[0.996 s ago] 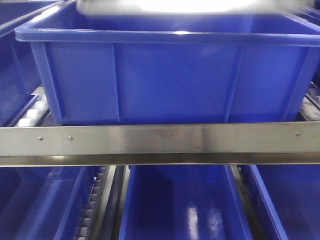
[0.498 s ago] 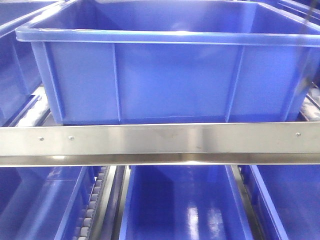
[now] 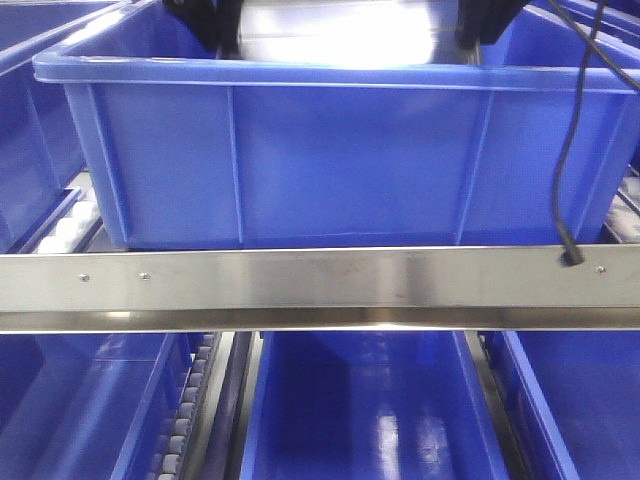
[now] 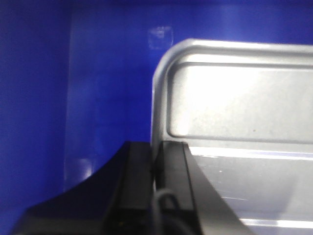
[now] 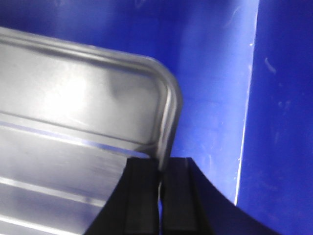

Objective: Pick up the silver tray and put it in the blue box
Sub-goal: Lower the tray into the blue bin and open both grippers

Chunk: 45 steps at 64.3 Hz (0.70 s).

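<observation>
- Left gripper (image 4: 155, 169): its two black fingers (image 4: 134, 186) are pinched nearly together over the left rim of the shiny stainless-steel rectangular silver tray (image 4: 234, 127), so it's clamped right on that edge.
- Right gripper (image 5: 160, 171): same deal on the other end, with black fingers (image 5: 142, 196) closed down on the tray's right flared rim, just below a rounded corner.
- From the front camera, the left gripper (image 3: 205, 25) and the right gripper (image 3: 485, 22) show up as dark shapes at the top of the frame, one at each end of the tray (image 3: 335, 35), which is blown out bright between them.
- The tray sits low inside the mouth of the big deep blue box (image 3: 340, 150), a plastic crate with a thick lip and vertical ribs. Its lower part is behind the crate's front lip. Can't tell if it touches the floor.
- Both wrist views show blue crate wall (image 4: 98, 88) close around the tray ends.
- A raised ridge is visible across the tray floor in the wrist views.
- A black cable (image 3: 572, 150) hangs down at the right, ending at the brushed steel rail (image 3: 320, 280) in front of the crate.
- More blue bins (image 3: 370, 410) sit on the shelf below.
</observation>
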Available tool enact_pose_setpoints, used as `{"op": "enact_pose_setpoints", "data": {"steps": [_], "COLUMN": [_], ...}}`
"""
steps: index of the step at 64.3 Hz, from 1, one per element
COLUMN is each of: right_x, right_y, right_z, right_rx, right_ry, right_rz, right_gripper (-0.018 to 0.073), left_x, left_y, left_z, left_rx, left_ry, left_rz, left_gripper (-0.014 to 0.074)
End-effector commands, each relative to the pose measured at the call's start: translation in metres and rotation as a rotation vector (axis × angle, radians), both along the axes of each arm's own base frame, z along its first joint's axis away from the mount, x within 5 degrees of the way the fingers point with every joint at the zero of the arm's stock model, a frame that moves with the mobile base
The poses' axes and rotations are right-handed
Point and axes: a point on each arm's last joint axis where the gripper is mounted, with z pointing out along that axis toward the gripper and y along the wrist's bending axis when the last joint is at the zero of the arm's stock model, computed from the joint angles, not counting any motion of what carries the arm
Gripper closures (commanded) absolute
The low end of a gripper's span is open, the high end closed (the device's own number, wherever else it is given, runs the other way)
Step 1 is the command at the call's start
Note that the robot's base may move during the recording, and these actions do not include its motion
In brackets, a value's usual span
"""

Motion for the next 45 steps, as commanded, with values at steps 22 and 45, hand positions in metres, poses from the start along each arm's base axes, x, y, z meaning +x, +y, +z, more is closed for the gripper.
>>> {"op": "enact_pose_setpoints", "data": {"steps": [22, 45], "right_x": [-0.011, -0.044], "right_y": [0.0, -0.011], "right_z": [0.042, 0.086], "right_rx": [0.048, 0.074], "right_ry": [-0.158, -0.233], "right_rz": [0.031, 0.027], "right_gripper": [-0.0072, 0.0035], "left_x": [-0.007, -0.032], "left_y": [-0.002, 0.014], "left_z": [0.049, 0.085], "left_rx": [-0.116, -0.14], "left_ry": [-0.209, -0.222], "left_rz": [-0.072, -0.05], "left_gripper": [0.0168, 0.0181]}}
